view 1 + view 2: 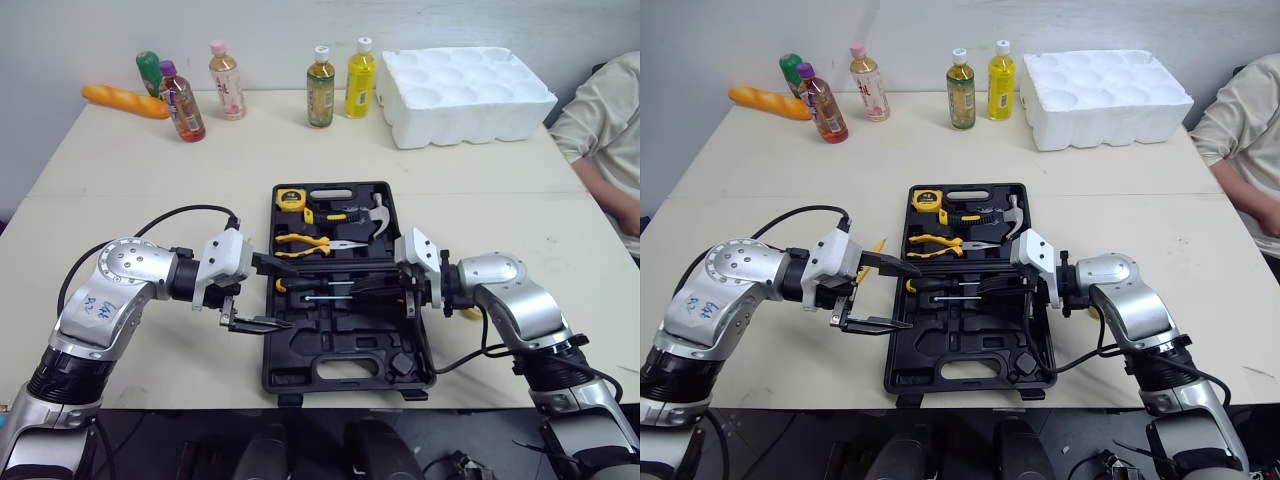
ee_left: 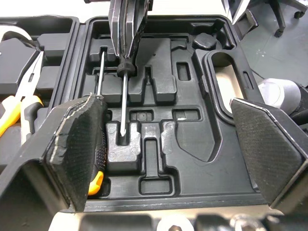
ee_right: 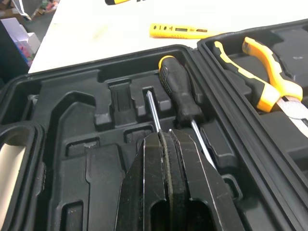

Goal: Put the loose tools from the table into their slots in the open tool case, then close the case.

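Bright, even light from overhead falls on the pale bench (image 1: 130, 170), leaving only soft, short shadows beside the bottles (image 1: 320, 88). The black tool case (image 1: 300, 370) carries a dull sheen along its moulded ridges, and the steel shaft of the screwdriver (image 2: 124, 103) glints.

Free table (image 1: 250, 150) beyond case (image 1: 300, 340) (bottles (image 1: 320, 90) behind)

Tool case (image 1: 345, 370) open at near centre of the surface (image 1: 140, 160). In its far half: tape measure (image 1: 290, 198) left, hammer (image 1: 375, 215) right, pliers (image 1: 315, 243) nearer. Bottles (image 1: 320, 88) along far edge, foam tray (image 1: 465, 95) far right, bread loaf (image 1: 125, 101) far left.
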### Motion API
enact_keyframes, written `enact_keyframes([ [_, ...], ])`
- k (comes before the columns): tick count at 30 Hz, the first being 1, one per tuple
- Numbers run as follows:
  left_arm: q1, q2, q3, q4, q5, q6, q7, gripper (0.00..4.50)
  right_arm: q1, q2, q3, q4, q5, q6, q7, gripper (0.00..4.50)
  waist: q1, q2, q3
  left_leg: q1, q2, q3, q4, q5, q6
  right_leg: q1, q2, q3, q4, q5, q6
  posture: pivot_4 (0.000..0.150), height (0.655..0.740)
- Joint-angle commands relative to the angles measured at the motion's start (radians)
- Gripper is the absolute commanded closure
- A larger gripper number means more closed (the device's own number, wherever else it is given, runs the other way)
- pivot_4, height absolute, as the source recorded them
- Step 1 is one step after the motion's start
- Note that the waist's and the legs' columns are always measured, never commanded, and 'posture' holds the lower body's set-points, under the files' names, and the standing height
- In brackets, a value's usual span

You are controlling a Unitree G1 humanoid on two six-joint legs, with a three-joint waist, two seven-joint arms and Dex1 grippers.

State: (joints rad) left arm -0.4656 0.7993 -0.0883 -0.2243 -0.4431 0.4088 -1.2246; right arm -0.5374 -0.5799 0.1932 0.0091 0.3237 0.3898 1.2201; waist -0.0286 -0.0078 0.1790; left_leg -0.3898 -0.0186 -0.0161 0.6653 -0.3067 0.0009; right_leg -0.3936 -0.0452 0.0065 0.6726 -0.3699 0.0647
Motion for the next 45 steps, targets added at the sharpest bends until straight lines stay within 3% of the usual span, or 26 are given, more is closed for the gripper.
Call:
enact_keyframes([
  [1,-0.011,0.000,0.007,-0.015,0.001,-0.012,-0.003,0.00,0.003,-0.014,0.018,-0.003,-0.032,-0.024,-0.002,4.47,0.000,0.000,0.000,0.000,0.000,0.000,0.000,0.000,0.000,0.000,0.000,0.000,0.000,0.000,0.000,0.150,0.7400],
  [25,0.001,-0.007,0.009,-0.013,0.012,-0.029,0.004,0.00,0.019,-0.065,0.154,0.042,-0.212,0.051,-0.087,4.47,0.001,-0.007,-0.005,0.005,0.000,0.000,0.000,0.000,0.000,0.004,0.000,0.000,-0.004,0.000,0.000,0.150,0.7400],
  [30,0.005,-0.008,0.009,-0.013,0.013,-0.032,0.004,0.00,0.022,-0.069,0.163,0.028,-0.206,0.065,-0.090,4.47,0.001,-0.007,-0.005,0.019,0.000,-0.001,-0.003,-0.003,0.003,0.019,0.000,0.000,-0.009,0.000,0.000,0.150,0.7400],
  [35,0.006,-0.010,0.009,-0.006,0.015,-0.038,0.003,0.00,0.026,-0.070,0.158,0.009,-0.196,0.071,-0.091,4.47,0.001,-0.007,-0.005,0.020,0.000,-0.001,-0.004,-0.004,0.006,0.020,0.000,0.000,-0.010,0.000,0.000,0.150,0.7400],
  [40,0.037,-0.016,0.038,0.000,-0.005,-0.008,0.038,0.00,0.067,-0.048,0.034,-0.146,-0.074,0.087,-0.121,4.47,0.002,-0.007,-0.005,0.019,0.000,-0.001,-0.004,-0.005,0.005,0.020,0.000,0.000,-0.011,0.000,0.000,0.150,0.7400],
  [43,0.100,-0.018,0.135,-0.030,-0.110,0.118,0.099,0.00,0.116,-0.091,-0.105,-0.304,0.060,0.232,-0.142,4.47,0.001,-0.005,-0.003,0.016,0.000,-0.001,-0.004,-0.005,0.005,0.017,0.000,0.000,-0.011,0.000,0.000,0.150,0.7400],
  [44,0.136,-0.015,0.179,-0.047,-0.146,0.155,0.120,0.00,0.142,-0.119,-0.158,-0.350,0.106,0.278,-0.138,3.85,0.001,-0.004,-0.002,0.014,0.000,-0.001,-0.004,-0.005,0.004,0.016,0.000,0.000,-0.011,0.000,0.000,0.150,0.7400],
  [45,0.185,-0.012,0.229,-0.067,-0.171,0.185,0.148,0.00,0.175,-0.154,-0.221,-0.386,0.151,0.310,-0.129,3.57,0.001,-0.003,-0.002,0.014,0.000,-0.001,-0.004,-0.005,0.004,0.015,0.000,0.000,-0.011,0.000,0.000,0.150,0.7400],
])
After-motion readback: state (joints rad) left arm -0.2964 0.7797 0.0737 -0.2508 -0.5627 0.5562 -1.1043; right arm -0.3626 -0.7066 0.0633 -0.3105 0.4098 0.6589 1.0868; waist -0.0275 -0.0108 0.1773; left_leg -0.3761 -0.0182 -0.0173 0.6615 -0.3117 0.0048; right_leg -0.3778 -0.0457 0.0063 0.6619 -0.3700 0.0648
